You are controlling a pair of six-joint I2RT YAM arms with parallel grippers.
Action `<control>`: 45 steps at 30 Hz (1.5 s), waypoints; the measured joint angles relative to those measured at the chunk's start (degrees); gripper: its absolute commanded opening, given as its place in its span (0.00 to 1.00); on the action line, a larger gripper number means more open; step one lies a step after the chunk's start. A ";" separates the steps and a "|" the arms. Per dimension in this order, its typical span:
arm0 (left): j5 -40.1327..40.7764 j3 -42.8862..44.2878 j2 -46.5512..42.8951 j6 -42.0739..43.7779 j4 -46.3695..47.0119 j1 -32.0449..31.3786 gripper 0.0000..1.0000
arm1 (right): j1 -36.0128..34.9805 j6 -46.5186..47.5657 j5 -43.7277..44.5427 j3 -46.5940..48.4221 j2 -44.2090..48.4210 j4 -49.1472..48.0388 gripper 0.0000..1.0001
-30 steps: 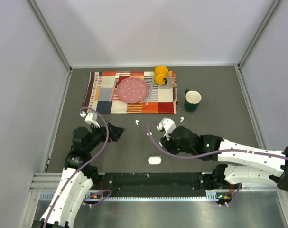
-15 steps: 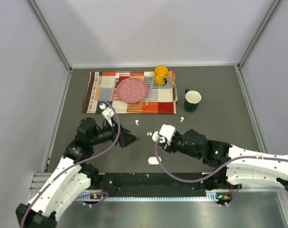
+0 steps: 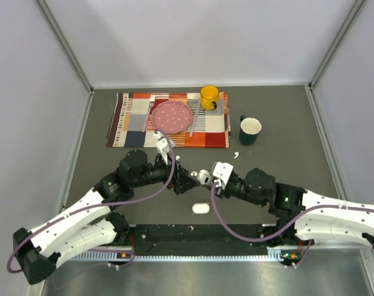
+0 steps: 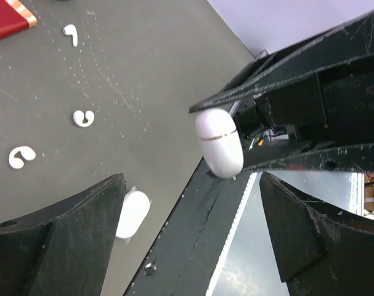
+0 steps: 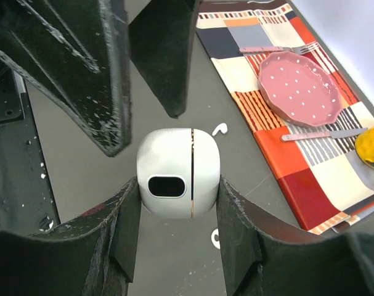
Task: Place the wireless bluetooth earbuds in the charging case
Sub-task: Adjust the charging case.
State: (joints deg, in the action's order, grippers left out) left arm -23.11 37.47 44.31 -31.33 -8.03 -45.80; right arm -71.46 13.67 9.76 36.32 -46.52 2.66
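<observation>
**Shut case in the air, earbuds loose below**

The left gripper [image 4: 191, 185] is spread wide and holds nothing. It points at the case from close by without touching it. The earbuds [image 4: 83, 117] lie loose on the table [image 3: 285, 142]. Three show in the left wrist view, well apart from one another, and none is in a case. A second case [image 3: 201, 208] lies on the table just beside the rail [image 3: 199, 233] at the near edge. In the middle, the case [image 5: 178, 171] hangs above the table, pinched at its two sides by the right gripper [image 3: 206, 177]. Its lid seam looks shut.

That shut lid is the first trouble: no earbud can go in until it is opened. The shell is smooth and rounded and is held only on two curved sides. A push or pry from the left fingers could twist it in the grip or pop it out, and it could then land among the earbuds.

The two sets of fingers are also crowded together. The overhead view is too coarse to show how much room is left between them, so a small misjudged move may knock one against the other.

The earbuds are tiny and light. A wide finger coming down off-centre could flick one away instead of catching it. A low sweep of either arm could also nudge the second case against the rail.
</observation>
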 measured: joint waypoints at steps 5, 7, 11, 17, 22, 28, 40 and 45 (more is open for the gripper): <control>3.34 3.06 4.46 -0.07 1.36 -2.67 0.86 | 0.00 -0.28 0.02 -0.31 0.87 -0.11 0.00; 4.11 3.61 6.03 -0.26 1.60 -3.63 0.82 | 0.00 -0.39 0.04 -0.31 0.96 -0.09 0.00; 4.35 4.52 8.41 -0.26 1.68 -4.72 0.75 | -0.02 -0.52 0.24 -0.33 1.16 -0.09 0.00; 3.65 5.84 10.27 -0.26 2.08 -5.53 0.60 | -0.02 -0.83 0.20 -1.55 2.49 -0.11 0.00; 2.91 6.49 10.99 -0.26 2.23 -6.05 0.53 | -0.02 -0.81 0.24 -2.23 3.43 0.04 0.00; 1.99 6.99 11.89 -0.28 2.67 -6.60 0.61 | -0.02 -0.83 0.24 -2.95 4.87 -0.24 0.00; 0.87 8.26 14.58 -0.55 2.95 -7.91 0.43 | -0.04 -0.81 0.22 -3.69 5.01 -0.72 0.00; 0.55 8.44 15.15 -0.57 3.21 -8.07 0.25 | -0.04 -0.74 0.42 -3.74 5.22 -0.92 0.00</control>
State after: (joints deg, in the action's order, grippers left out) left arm -22.57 45.91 59.46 -31.90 -4.82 -53.87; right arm -71.50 12.93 10.17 32.58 -41.30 1.74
